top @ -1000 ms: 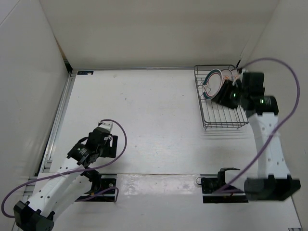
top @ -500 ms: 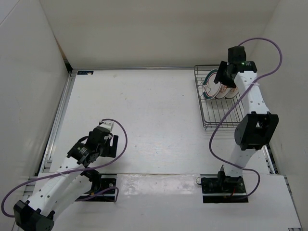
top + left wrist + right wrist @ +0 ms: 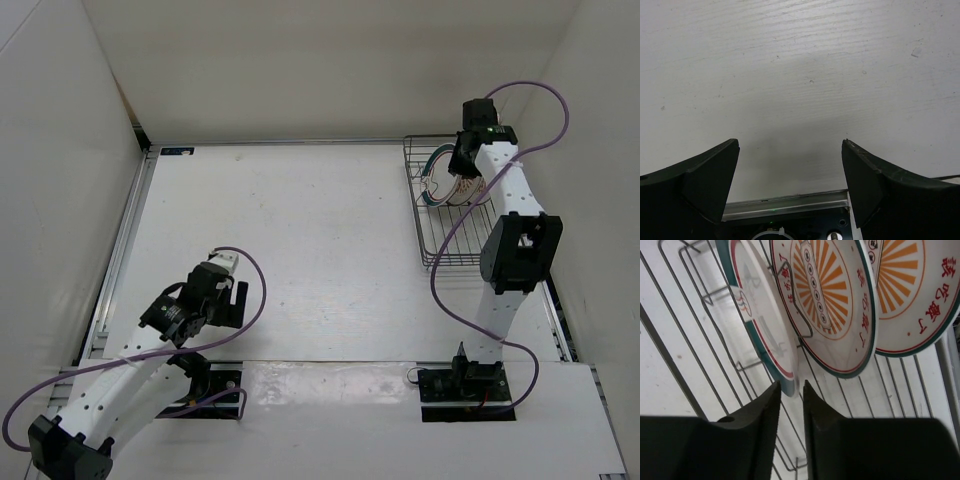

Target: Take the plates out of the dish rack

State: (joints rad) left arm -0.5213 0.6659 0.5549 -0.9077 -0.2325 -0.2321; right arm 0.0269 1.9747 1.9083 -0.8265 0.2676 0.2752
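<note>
**Right gripper [image 3: 789, 389] creeps farther back over the dish rack [image 3: 455, 248]**

Its fingers sit almost together, with the teal-and-pink ringed plate [image 3: 757, 315] resting its lower rim at their narrow slit. Whether they pinch it cannot be told. Two sunburst plates [image 3: 832, 300] stand upright beside it, all three in the rack. The left gripper [image 3: 790, 145] is unmoved, spread wide over the white table [image 3: 800, 60].

Counted in the right wrist view are one ringed plate [image 3: 757, 305] and two sunburst plates [image 3: 845, 300], three in all. One dish rack [image 3: 460, 240] is seen at the overhead view's upper right. Two arms [image 3: 120, 375] and two purple cables [image 3: 264, 288] are counted.
</note>
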